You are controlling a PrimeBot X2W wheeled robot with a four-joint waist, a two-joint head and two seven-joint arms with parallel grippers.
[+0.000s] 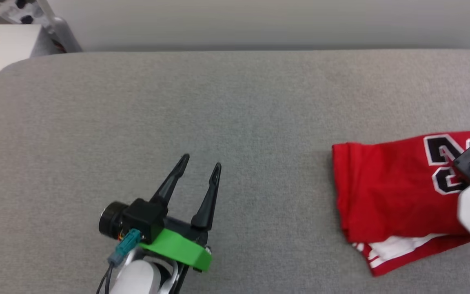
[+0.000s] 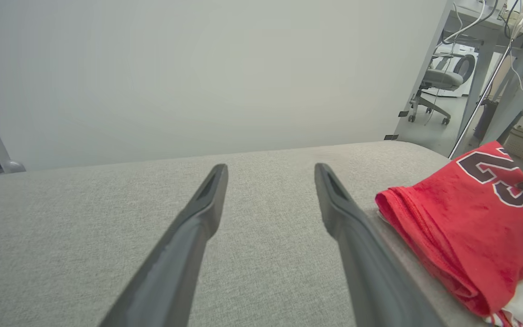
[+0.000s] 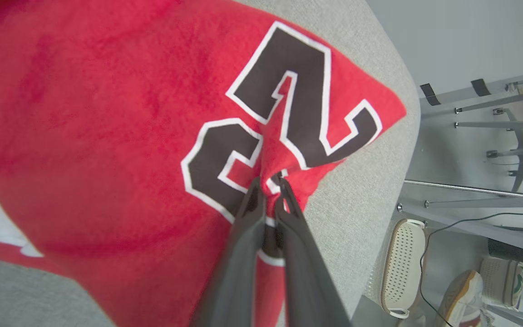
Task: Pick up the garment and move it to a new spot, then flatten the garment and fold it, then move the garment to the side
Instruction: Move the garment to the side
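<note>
I see the folded red shirt lying by the right edge of the grey padded table, with a white sleeve showing along its near side. My right gripper is pinched tight on a small fold of the shirt, right in the black number. My left gripper hangs over bare table near the front edge, fingers spread wide, well apart from the shirt.
</note>
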